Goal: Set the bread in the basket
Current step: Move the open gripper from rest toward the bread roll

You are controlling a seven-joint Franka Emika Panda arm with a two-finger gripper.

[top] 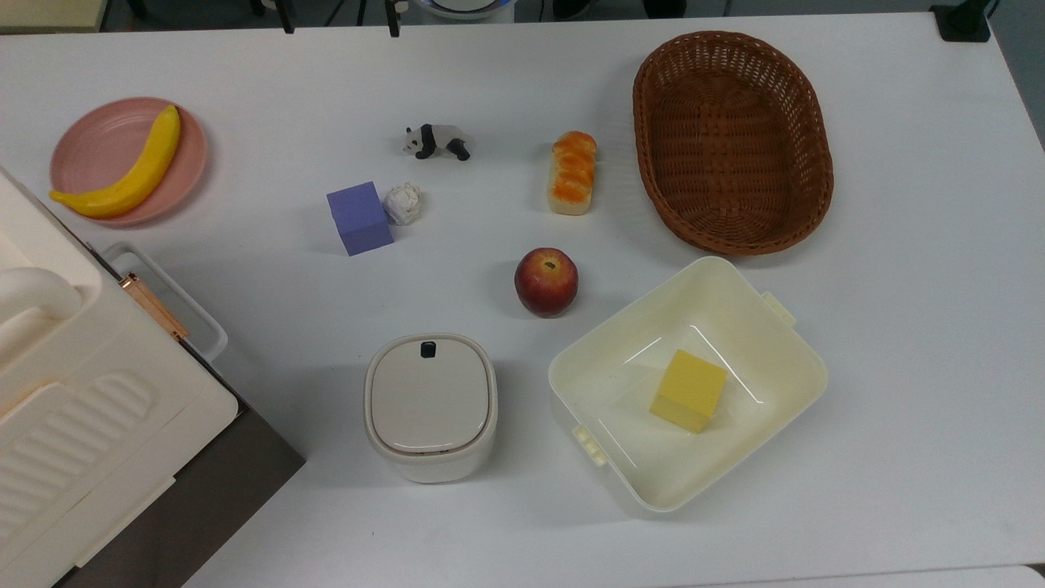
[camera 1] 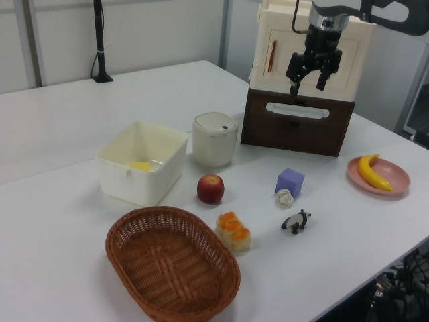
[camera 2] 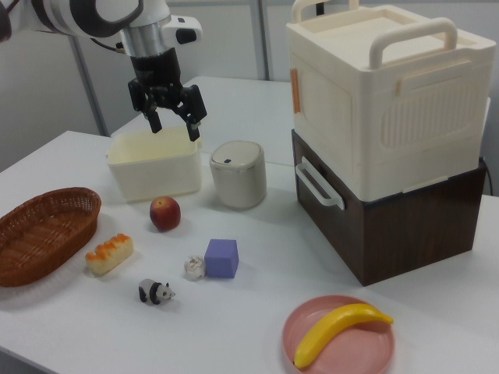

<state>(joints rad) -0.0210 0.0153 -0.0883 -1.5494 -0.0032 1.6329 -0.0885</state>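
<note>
The bread (top: 572, 172) is a small loaf with an orange glazed top and cream sides, lying on the white table just left of the basket (top: 732, 140) in the top view. It also lies beside the basket (camera 1: 171, 268) as the bread (camera 1: 234, 231) in the left view, and as the bread (camera 2: 109, 254) next to the basket (camera 2: 43, 234) in the right view. The brown wicker basket holds nothing. My gripper (camera 2: 175, 124) hangs open and high above the table with nothing in it, far from the bread; it is the gripper (camera 1: 307, 80) in the left view.
A red apple (top: 546, 282), a cream tub (top: 687, 384) holding a yellow cube (top: 688, 389), and a lidded white pot (top: 430, 404) stand near the bread. A purple cube (top: 359, 217), paper ball (top: 403, 202), toy panda (top: 437, 141), a banana (top: 131, 170) on a pink plate (top: 98, 139) and stacked boxes (camera 2: 386, 132) lie further off.
</note>
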